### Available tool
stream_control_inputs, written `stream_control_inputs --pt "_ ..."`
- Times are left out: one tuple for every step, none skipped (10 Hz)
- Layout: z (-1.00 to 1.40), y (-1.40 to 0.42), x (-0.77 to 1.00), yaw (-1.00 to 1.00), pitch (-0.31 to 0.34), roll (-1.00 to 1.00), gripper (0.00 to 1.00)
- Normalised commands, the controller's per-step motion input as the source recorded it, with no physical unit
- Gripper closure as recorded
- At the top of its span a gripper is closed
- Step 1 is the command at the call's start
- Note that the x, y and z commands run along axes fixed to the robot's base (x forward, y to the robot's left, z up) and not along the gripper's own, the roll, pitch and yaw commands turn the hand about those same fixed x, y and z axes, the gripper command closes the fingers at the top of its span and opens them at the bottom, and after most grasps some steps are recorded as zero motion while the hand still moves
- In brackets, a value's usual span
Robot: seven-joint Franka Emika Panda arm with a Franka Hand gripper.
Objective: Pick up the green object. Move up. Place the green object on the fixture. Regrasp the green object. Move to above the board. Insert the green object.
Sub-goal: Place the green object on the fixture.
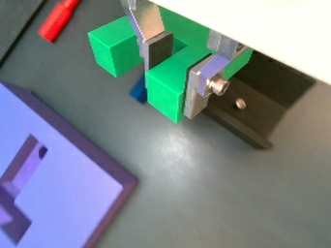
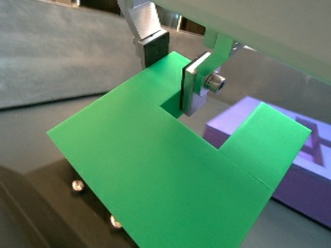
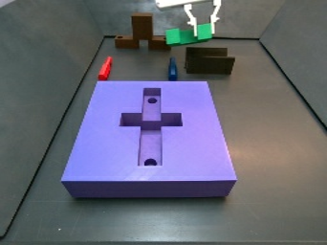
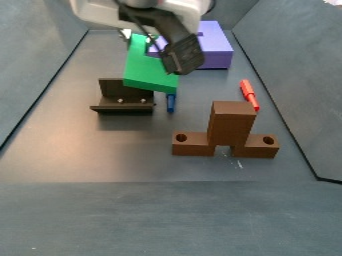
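Observation:
The green object is a bright green U-shaped piece. My gripper is shut on one of its legs, with one finger in the notch and the other on the leg's outer face. Both wrist views show this grip, and the piece fills much of one of them. In a side view the gripper holds the green object just above the dark fixture. I cannot tell whether they touch. The fixture also shows beside the piece. The purple board with its cross-shaped recess lies nearer the camera.
A thin red bar and a small blue bar lie on the floor beyond the board. A brown T-shaped block stands apart from the fixture. Dark walls ring the floor.

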Motion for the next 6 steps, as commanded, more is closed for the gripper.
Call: stream_control_inputs --pt "0.02 0.03 0.93 -0.03 -0.106 -0.57 1.00" --pt "0.06 0.10 0.97 -0.07 0.000 -0.66 1.00" --pt "0.00 0.09 0.94 -0.20 0.051 -0.62 1.00" --pt "0.00 0.09 0.90 -0.27 0.166 -0.50 1.00" --pt "-0.08 0.20 0.72 -0.41 0.271 -0.36 1.00" --pt "-0.13 0.22 0.65 -0.40 0.369 -0.31 1.00"
